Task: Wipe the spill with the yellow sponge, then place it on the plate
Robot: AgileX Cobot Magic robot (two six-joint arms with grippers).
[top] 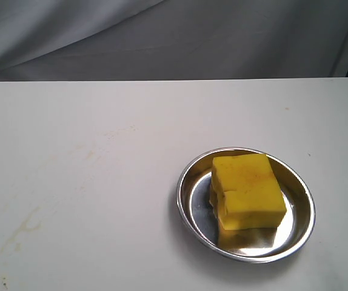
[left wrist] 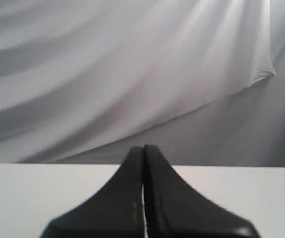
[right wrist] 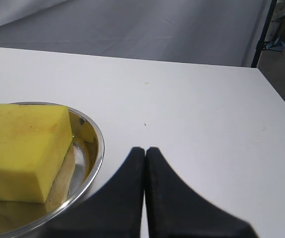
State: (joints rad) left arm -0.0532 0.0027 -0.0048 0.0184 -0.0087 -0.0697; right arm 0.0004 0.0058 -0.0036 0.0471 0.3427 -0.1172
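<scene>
The yellow sponge (top: 248, 189) lies flat inside the shiny steel plate (top: 186, 200) at the right front of the white table; it also shows as the sponge (right wrist: 23, 148) in the plate (right wrist: 97, 148) in the right wrist view. My right gripper (right wrist: 145, 149) is shut and empty, beside the plate and apart from it. My left gripper (left wrist: 143, 148) is shut too, holding nothing, over bare table facing the backdrop. Neither gripper shows in the exterior view. No orange-brown spill blotch is visible; only faint tan streaks (top: 22, 227) mark the table's left side.
A grey cloth backdrop (top: 174, 36) hangs behind the table's far edge (top: 174, 80). The table's right edge (right wrist: 276, 94) shows in the right wrist view, with a dark stand pole (right wrist: 261, 34) beyond it.
</scene>
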